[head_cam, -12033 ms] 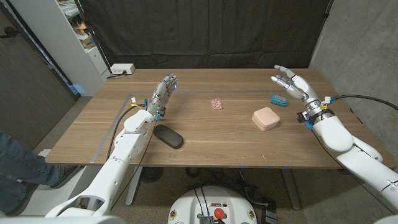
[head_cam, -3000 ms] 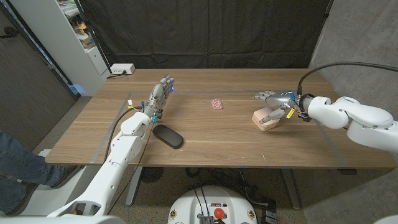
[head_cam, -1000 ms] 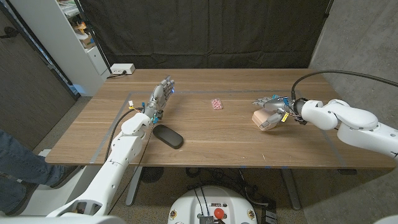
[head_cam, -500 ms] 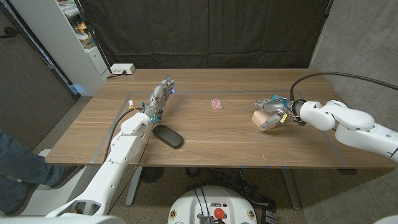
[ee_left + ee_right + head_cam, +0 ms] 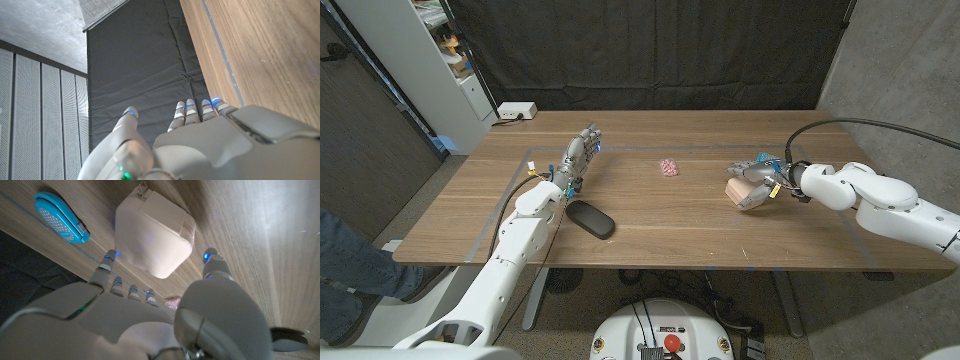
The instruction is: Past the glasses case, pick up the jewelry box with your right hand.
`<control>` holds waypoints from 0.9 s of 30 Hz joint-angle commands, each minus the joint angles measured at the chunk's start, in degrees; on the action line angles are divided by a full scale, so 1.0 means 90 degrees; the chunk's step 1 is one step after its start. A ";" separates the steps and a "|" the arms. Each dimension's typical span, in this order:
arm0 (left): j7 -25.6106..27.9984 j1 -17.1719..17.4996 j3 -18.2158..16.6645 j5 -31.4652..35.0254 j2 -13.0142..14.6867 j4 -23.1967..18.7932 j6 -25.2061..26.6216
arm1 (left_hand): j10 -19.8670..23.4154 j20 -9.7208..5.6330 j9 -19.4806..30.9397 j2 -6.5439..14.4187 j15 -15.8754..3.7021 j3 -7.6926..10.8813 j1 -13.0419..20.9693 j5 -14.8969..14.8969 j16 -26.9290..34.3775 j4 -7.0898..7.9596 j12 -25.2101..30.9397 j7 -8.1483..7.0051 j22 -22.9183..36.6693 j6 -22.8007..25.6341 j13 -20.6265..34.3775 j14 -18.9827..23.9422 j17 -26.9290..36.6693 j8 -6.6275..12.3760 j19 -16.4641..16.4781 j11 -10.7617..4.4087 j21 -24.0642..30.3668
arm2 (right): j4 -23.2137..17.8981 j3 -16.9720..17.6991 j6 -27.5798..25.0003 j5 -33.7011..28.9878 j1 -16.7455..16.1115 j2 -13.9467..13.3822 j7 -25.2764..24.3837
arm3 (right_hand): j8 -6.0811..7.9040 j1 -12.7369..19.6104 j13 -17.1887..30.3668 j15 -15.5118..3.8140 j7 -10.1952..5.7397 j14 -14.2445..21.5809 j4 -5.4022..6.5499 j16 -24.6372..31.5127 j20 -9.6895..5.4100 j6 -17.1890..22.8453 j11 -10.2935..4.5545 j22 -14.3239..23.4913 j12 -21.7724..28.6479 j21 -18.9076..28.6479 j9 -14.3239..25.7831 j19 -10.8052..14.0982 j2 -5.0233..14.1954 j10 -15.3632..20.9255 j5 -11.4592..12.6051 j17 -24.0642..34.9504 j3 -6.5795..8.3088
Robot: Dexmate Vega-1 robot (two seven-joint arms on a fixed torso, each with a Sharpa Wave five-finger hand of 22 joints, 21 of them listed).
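My right hand (image 5: pixel 757 175) now sits over the jewelry box (image 5: pixel 744 191), fingers on one side and thumb on the other, though I cannot tell whether they truly grip it. In the right wrist view the pale box (image 5: pixel 152 232) lies between my fingers (image 5: pixel 107 265) and thumb, on the wooden table (image 5: pixel 660 215). Twelve seconds ago this hand was raised near the table's far right corner; three seconds ago it had reached the box, and since then it has barely shifted. The box has not visibly moved. My left hand (image 5: pixel 578 156) stays where it was, fingers straight, holding nothing, just beyond the dark glasses case (image 5: pixel 591 219). A small pink thing (image 5: pixel 668 167) and a blue brush (image 5: pixel 61 217) have not moved.
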 commanded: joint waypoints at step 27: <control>-0.0033 -0.0084 -0.0002 0.0014 -0.0046 0.0142 0.0020 | -0.0006 0.0109 0.0020 0.0078 0.0037 0.0011 -0.0008 -0.0001 0.0046 -0.0048 0.0031 -0.0005 0.0008 0.0080 0.0021 -0.0012 0.0035 0.0027 -0.0007 0.0029 0.0037 | 0.0629 -0.0068 0.0809 0.0254 0.0111 0.0203 -0.0822 | 0.0347 0.1203 0.0365 -0.0703 -0.0271 0.2197 -0.0021 0.0675 -0.0421 0.1326 -0.0093 -0.0047 0.0589 0.0700 0.0185 0.3873 0.0450 0.1280 0.0009 0.0131 -0.0202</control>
